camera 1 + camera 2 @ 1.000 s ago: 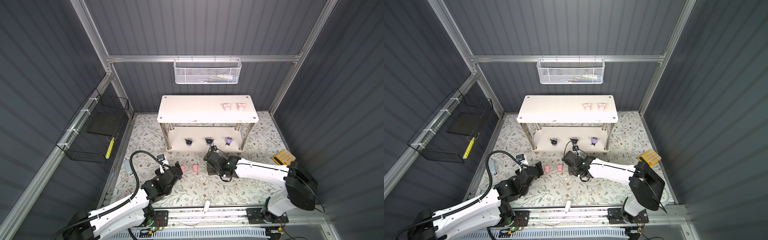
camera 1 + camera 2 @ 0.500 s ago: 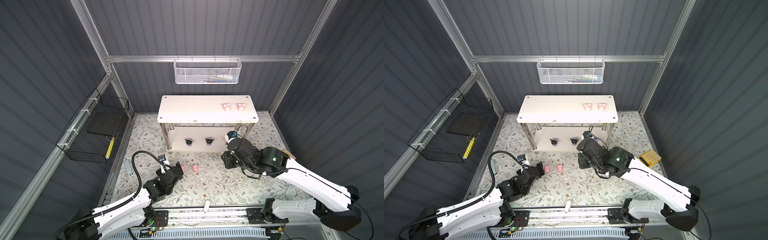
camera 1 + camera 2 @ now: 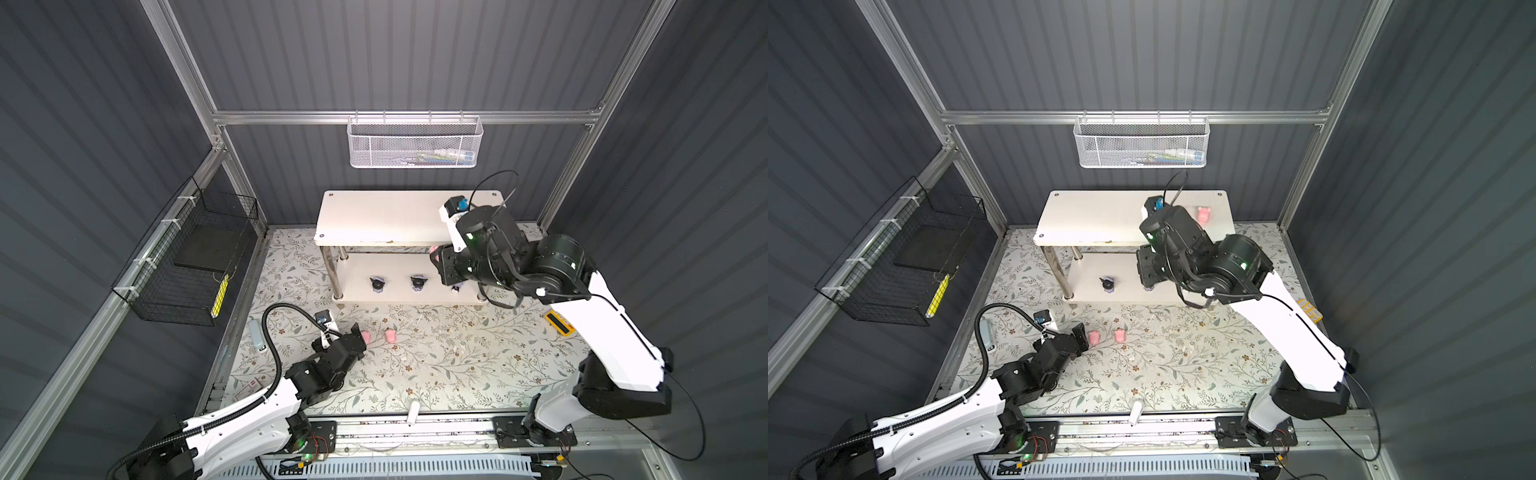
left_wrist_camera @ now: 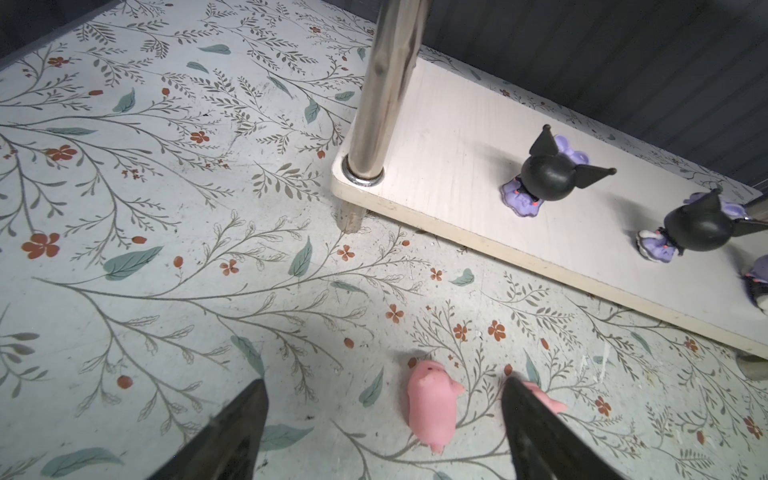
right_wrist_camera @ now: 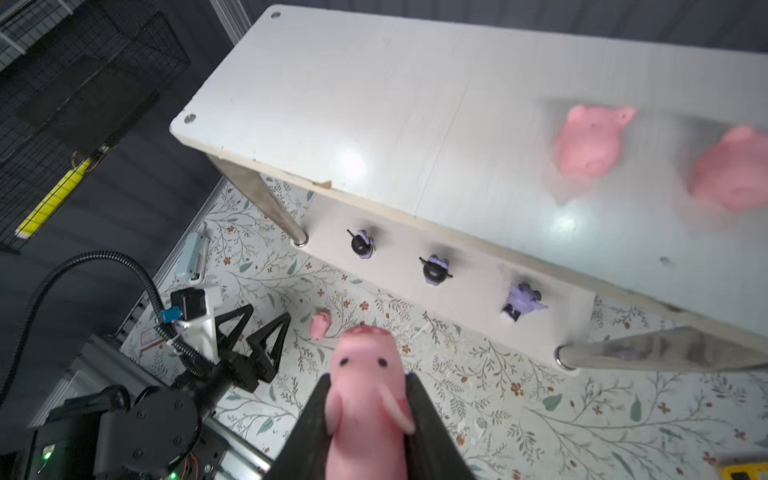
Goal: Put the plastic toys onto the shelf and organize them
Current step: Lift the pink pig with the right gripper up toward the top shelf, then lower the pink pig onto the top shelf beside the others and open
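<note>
Top view: the right tool (image 3: pixel 436 257) is hovering at the front edge of the shelf (image 3: pixel 374 220). Left wrist: the left tool (image 4: pixel 384 381) is standing apart over a desk pig (image 4: pixel 428 407). Right wrist: the right tool is clamping a pink pig (image 5: pixel 365 399), which likely needs setting beside the two pigs (image 5: pixel 590 145) on top.

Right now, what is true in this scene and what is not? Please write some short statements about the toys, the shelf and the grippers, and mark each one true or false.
1. The right gripper is shut on a pink pig. True.
2. The left gripper holds a pig. False: it is open and holds nothing; a second pink pig lies on the floral mat between its fingers.
3. Three purple figurines are on the shelf's lower board. True.
4. The shelf's upper board is bare. False: two pink pigs lie on it.
5. The yellow calculator lies on the lower board. False: it lies on the mat.
</note>
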{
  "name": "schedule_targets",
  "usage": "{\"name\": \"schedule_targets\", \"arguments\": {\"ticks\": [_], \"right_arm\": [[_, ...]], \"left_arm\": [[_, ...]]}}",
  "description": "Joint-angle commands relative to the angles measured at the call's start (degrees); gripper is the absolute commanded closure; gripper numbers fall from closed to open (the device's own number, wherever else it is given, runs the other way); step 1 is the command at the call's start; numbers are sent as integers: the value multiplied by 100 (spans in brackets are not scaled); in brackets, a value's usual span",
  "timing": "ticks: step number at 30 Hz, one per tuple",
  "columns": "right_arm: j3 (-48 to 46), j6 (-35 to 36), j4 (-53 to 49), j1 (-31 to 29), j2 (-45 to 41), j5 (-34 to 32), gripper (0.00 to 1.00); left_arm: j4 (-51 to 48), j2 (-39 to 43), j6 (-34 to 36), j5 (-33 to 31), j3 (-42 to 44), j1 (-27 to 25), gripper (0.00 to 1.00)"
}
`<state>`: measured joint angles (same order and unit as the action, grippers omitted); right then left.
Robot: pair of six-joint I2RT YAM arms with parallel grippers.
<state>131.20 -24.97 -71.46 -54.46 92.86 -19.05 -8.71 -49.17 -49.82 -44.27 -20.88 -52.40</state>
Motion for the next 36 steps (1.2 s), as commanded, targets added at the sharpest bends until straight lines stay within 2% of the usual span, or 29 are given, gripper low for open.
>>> {"name": "schedule_targets", "arguments": {"ticks": [1,5,11,36], "right_arm": [[583,500,-148,364,459,-48,72],[931,586,119,828,916,117,72],[943,603,422,1161,1449,191,72],[1556,498,737,1600,2385,649,72]], "left_arm": [[-2,116,-35,-46,75,52,12],[14,127,-16,-20,86,60,12],[87,109,-63,-3,136,58,12],[11,127,-98,-64,216,68,12]]}}
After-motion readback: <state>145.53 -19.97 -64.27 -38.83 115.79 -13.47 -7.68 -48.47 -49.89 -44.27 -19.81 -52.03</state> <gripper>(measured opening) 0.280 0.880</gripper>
